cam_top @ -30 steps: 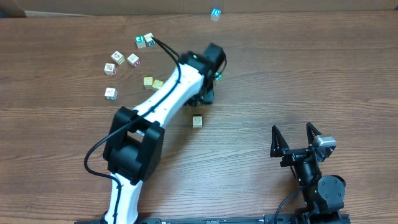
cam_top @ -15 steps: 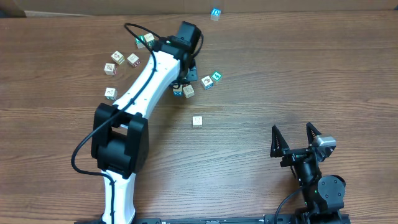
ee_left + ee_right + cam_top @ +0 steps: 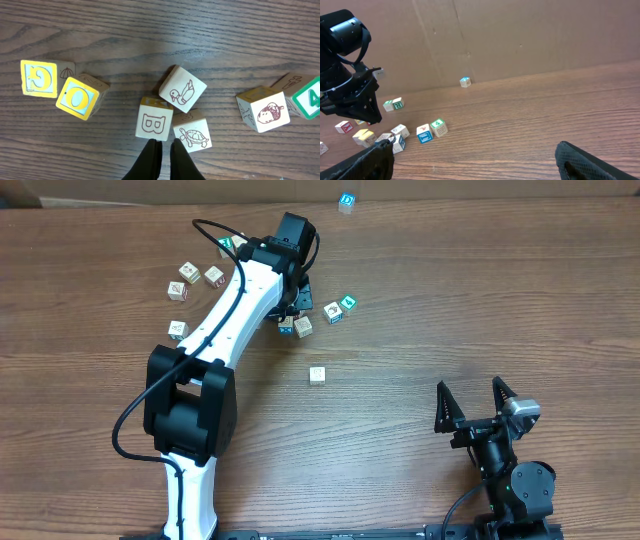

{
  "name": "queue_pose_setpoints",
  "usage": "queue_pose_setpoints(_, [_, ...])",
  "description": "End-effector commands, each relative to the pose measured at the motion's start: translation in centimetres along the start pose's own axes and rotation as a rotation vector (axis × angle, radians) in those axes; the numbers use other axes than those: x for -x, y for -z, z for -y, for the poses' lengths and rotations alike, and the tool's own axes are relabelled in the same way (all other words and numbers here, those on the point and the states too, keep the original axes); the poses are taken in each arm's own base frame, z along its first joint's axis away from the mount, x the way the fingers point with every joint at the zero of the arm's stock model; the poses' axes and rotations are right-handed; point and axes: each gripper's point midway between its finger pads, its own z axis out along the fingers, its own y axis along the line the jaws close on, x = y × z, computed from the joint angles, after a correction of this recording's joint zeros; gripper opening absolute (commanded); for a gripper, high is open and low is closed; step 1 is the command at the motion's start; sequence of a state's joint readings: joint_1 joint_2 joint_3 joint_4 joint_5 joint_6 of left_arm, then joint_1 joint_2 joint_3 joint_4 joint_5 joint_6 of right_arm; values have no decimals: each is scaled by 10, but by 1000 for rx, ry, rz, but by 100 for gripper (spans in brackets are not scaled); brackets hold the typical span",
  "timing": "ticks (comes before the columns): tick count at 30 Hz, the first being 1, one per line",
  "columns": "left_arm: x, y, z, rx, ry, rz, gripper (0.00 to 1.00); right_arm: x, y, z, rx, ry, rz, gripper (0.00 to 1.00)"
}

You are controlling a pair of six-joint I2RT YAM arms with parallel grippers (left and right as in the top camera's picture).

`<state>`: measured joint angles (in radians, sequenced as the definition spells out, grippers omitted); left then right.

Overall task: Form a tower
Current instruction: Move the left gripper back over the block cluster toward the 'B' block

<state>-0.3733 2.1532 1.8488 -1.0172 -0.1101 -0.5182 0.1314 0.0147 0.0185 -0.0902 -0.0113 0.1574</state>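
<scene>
- Overhead: the left tool (image 3: 292, 310) is clenched, empty, among scattered cubes (image 3: 190, 273); a single cube is set at the far edge of the tabletop (image 3: 480, 290), well apart; the right tool (image 3: 468, 390) is spread open.
- Left wrist: a B cube (image 3: 154, 125) and a turtle cube (image 3: 192, 136) are shown just beside the left tool.
- Right wrist: the single cube is seen near a cardboard wall (image 3: 520, 35).

1. Table (image 3: 150, 30) — dark brown wood with streaked grain.
2. G cube (image 3: 38, 78) and O cube (image 3: 80, 97): yellow borders, yellow letters on pale blue.
3. B cube (image 3: 154, 125): cream, brown letter, yellow along the upper edge.
4. Duck cube (image 3: 182, 88), turtle cube (image 3: 192, 135) and acorn cube (image 3: 262, 108): cream with brown line drawings.
5. 4 cube (image 3: 306, 97): green border and green numeral on white.
6. The far cube — pale, blue print on its top face.
7. Left gripper (image 3: 164, 143): black.
8. Left arm (image 3: 235, 310): white with black joints.
</scene>
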Motion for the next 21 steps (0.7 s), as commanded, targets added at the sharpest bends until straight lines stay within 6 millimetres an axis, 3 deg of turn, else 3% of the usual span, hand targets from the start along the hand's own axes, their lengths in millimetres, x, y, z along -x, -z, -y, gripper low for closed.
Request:
queue_pose_setpoints(1, [3, 12, 8, -23, 2, 23, 5, -1, 0, 1, 0, -5, 7, 100])
queue_pose_setpoints(14, [7, 10, 9, -20, -62, 41, 4, -1, 0, 1, 0, -5, 7, 100])
queue_pose_setpoints(21, [8, -3, 11, -19, -108, 42, 4, -1, 0, 1, 0, -5, 7, 100])
